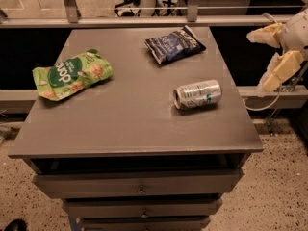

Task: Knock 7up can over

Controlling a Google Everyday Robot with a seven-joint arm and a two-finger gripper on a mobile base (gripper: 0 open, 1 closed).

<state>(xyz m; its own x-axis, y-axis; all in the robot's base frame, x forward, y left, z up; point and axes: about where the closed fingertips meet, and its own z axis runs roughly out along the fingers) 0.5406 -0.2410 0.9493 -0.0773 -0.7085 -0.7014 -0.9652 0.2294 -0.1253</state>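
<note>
The 7up can [197, 94] lies on its side on the grey cabinet top [130, 119], right of the middle, with its shiny top facing left. My gripper [260, 60] is off the table's right edge, beyond the can and above the floor. Its two cream fingers [284, 66] are spread apart and hold nothing. It does not touch the can.
A green snack bag [72, 74] lies at the left of the top. A dark blue chip bag [174, 44] lies at the back, behind the can. Drawers sit below the front edge. A metal rail [144, 20] runs behind the table.
</note>
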